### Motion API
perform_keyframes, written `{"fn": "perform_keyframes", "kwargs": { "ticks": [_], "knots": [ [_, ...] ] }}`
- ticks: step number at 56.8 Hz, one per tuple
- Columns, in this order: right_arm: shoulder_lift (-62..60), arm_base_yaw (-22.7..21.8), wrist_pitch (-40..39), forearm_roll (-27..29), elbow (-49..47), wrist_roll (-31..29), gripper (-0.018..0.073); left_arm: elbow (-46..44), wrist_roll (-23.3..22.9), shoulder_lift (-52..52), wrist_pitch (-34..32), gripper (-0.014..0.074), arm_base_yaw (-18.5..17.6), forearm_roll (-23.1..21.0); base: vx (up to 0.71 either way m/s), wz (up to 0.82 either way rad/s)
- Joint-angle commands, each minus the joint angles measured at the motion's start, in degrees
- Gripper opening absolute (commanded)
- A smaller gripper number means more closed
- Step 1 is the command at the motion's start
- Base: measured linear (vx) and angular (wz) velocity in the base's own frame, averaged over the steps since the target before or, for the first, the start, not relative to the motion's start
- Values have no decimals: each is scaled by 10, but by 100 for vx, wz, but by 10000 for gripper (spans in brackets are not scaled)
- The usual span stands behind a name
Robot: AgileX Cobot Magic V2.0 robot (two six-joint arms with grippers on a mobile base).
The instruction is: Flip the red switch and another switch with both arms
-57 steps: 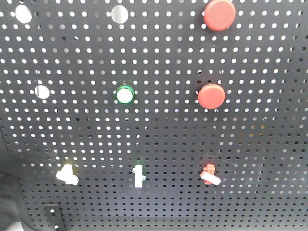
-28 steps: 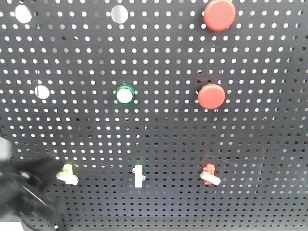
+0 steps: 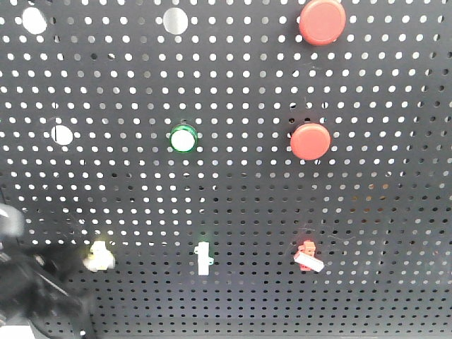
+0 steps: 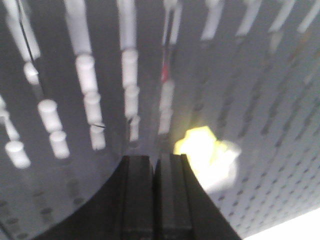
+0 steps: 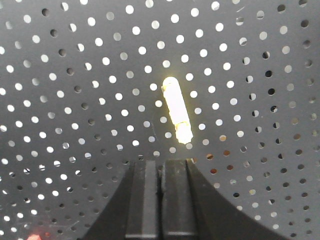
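Proximity favours the left tool [image 4: 155, 165], fingers pressed together, with the pale yellow switch [image 3: 99, 256] just right of its tips, low left on the pegboard [image 3: 247, 198]; the red switch [image 3: 308, 256] lies well apart to the right.

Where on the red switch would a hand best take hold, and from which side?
Probably the red switch by its short white lever, which slants down-right from the red base; come from below it, closing across the free tip.
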Motion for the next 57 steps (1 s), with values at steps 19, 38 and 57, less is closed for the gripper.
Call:
{"fn": "perform_keyframes", "kwargs": {
  "ticks": [19,38,57],
  "knots": [
    [3,0,-25,-4,-21,-17,-6,-18,-7,-32,23,3,1,-10,0,0],
    [14,3,2,-1,-21,-51,-6,-18,-4,-167,73,3,1,-12,0,0],
    [148,237,-51,74,-21,-219,-6,-18,14,-311,126,3,1,-9,0,0]
  ]
}}
